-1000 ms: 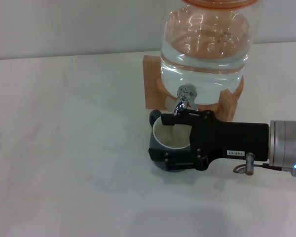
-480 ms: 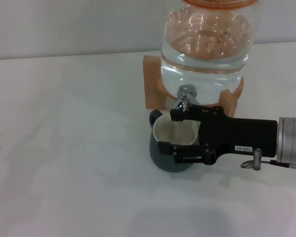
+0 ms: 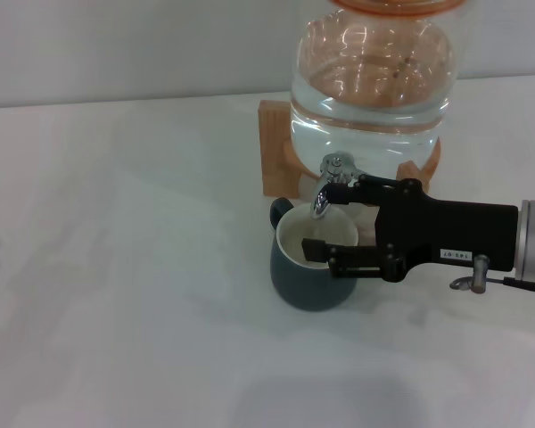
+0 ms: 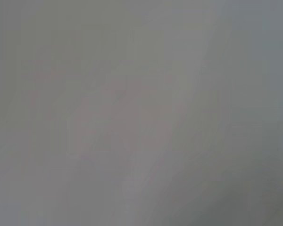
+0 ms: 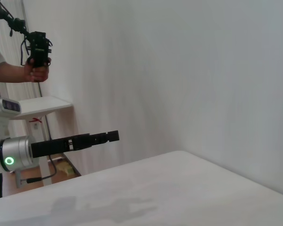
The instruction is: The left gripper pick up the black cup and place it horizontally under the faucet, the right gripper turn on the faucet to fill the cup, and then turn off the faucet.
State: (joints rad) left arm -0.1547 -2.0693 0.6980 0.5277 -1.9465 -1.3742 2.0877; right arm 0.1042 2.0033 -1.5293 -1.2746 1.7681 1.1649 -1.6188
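The black cup (image 3: 310,276) stands upright on the white table, its cream inside showing, right below the chrome faucet (image 3: 328,183) of the clear water jar (image 3: 370,89). My right gripper (image 3: 324,221) reaches in from the right and is open: one finger lies beside the faucet's spout, the other over the cup's rim. The spout hangs between them. No stream of water shows. The left gripper (image 5: 100,138) is out of the head view. It appears only far off in the right wrist view, held out level above the table. The left wrist view shows only plain grey.
The jar rests on a wooden stand (image 3: 276,156) at the back of the table (image 3: 116,267). In the right wrist view a person's hand (image 5: 35,70) holds a dark device at the far side, beyond the table's edge.
My right gripper has drawn back to the right, uncovering most of the cup. Its fingers now sit at the faucet's spout. The cup has stayed put.
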